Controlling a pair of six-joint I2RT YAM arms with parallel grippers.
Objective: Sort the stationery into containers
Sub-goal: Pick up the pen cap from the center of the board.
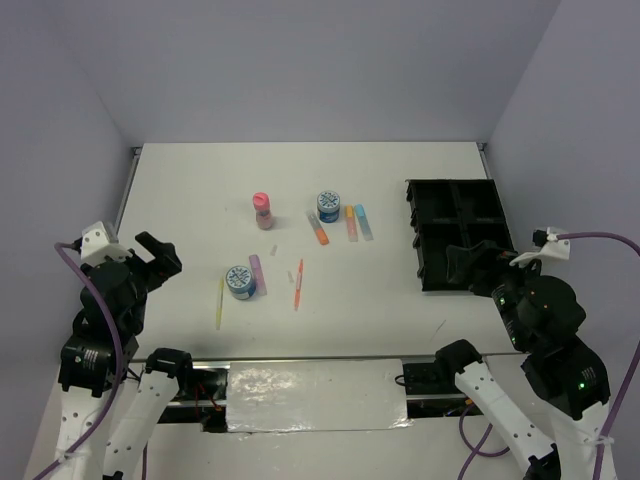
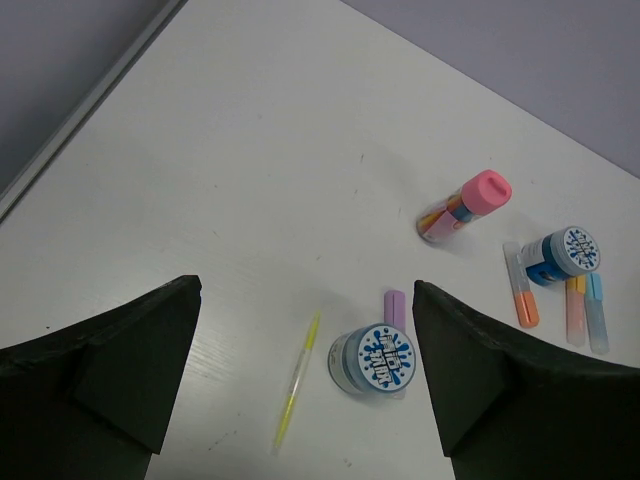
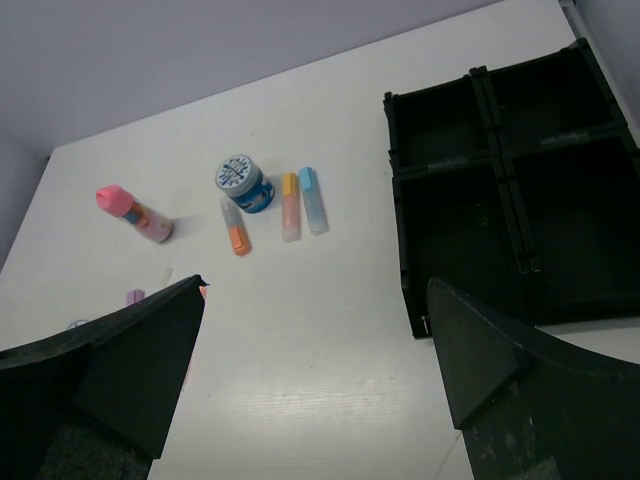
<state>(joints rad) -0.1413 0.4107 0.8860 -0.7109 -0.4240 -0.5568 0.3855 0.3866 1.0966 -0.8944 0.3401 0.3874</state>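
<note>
The stationery lies loose mid-table. A pink bottle stands at the back, with a blue-lidded tub to its right beside an orange marker, a peach marker and a blue marker. Nearer me are a second tub, a purple marker, a yellow pen and an orange pen. The black organiser tray sits at the right with nothing in its compartments. My left gripper hangs open at the left. My right gripper is open over the tray's near edge.
Grey walls close in the table at the back and on both sides. A small white scrap lies between the bottle and the orange pen. A shiny strip runs along the near edge between the arm bases.
</note>
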